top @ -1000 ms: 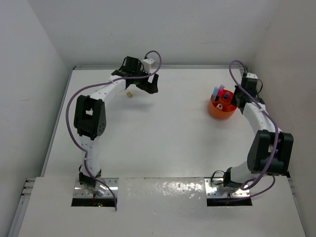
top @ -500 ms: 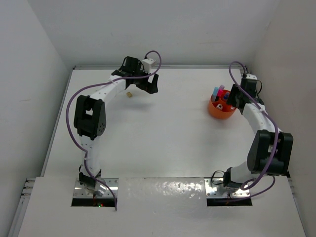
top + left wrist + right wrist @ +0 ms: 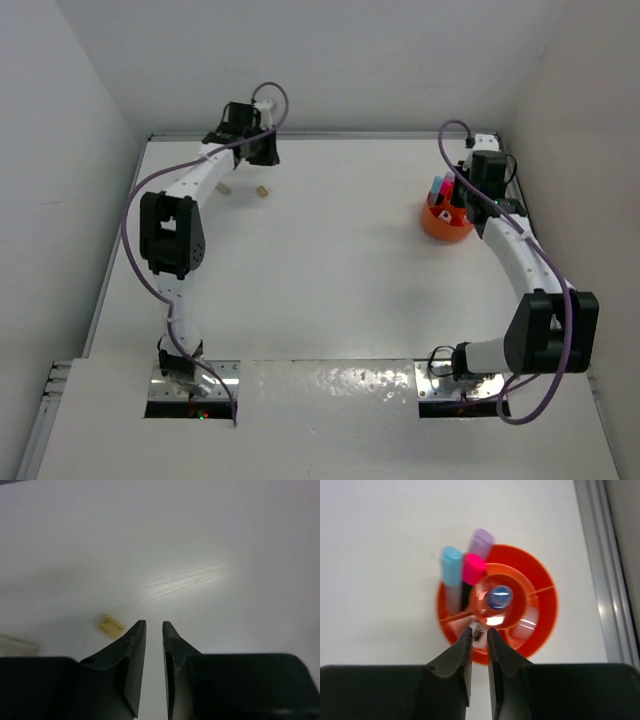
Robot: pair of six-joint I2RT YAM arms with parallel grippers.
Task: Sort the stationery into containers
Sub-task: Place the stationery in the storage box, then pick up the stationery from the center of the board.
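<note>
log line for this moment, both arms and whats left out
left fingers: shut, empty, by beige block | right fingers: shut, over orange tub | in tub: light-blue highlighter, blue-capped bottle | also loose: second beige block

Centre frame, an orange tub (image 3: 547, 587) shows a light-blue highlighter (image 3: 451, 562), a pink-capped marker (image 3: 474, 569), a lilac eraser (image 3: 481, 542) and a blue-capped bottle (image 3: 499, 597); lower left in the left wrist view, a beige block (image 3: 111, 625) on the plain white counter (image 3: 210, 550) beside the black left end effector (image 3: 154, 624)
</note>
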